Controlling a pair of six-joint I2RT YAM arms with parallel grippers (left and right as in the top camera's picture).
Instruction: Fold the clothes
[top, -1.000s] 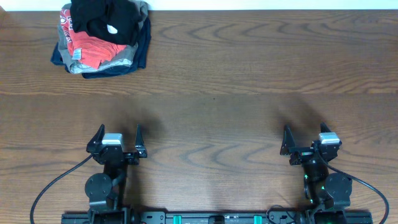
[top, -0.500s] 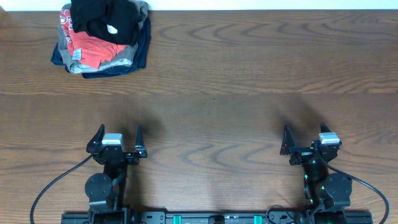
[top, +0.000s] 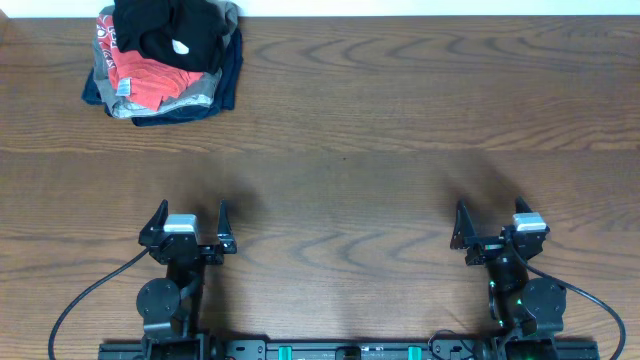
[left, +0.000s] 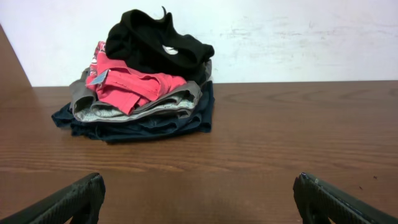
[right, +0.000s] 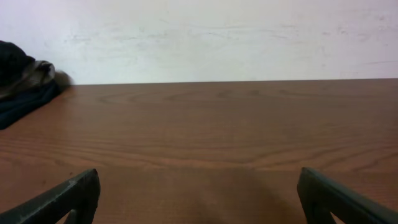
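The black top lies crumpled on top of a pile of folded garments at the table's far left corner; its white mark shows. It also shows in the left wrist view. My left gripper is open and empty near the front edge, far from the pile; its fingertips frame bare wood. My right gripper is open and empty at the front right, its fingers wide apart over bare wood.
Under the black top lie a folded red shirt, a grey garment and a navy garment. The pile's edge shows at the left of the right wrist view. A white wall runs behind the table's far edge.
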